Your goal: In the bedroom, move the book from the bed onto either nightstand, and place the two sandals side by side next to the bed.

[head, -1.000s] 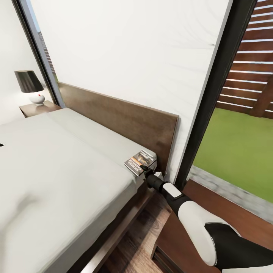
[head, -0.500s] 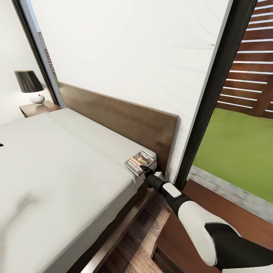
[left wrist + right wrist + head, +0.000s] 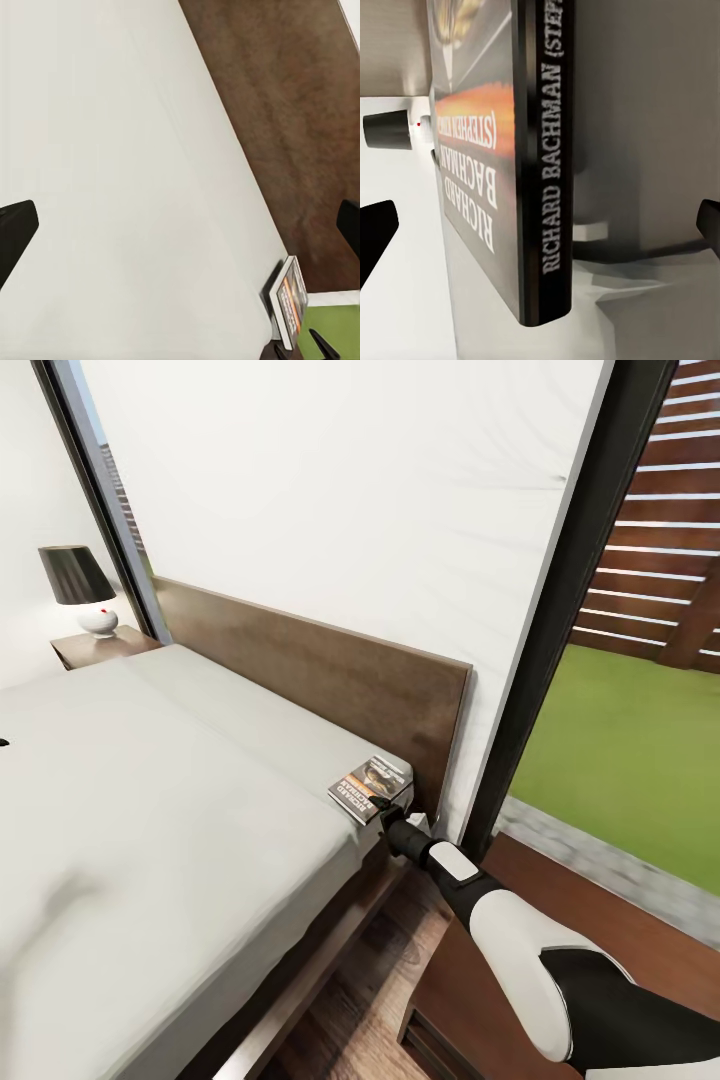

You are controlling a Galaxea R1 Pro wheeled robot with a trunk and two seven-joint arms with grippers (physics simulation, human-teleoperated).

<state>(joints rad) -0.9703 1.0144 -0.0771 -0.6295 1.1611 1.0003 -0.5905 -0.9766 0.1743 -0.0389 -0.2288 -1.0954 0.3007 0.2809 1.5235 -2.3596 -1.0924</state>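
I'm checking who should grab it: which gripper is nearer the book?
Right. The right gripper is at the book on the mattress corner, fingers open around its spine. The left gripper hangs over the mattress farther off, the book small in its view.

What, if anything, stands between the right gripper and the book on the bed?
Nothing visible. In the head view the right gripper is already at the book, which lies on the mattress corner by the headboard. In the right wrist view the book's spine sits between the spread fingers.
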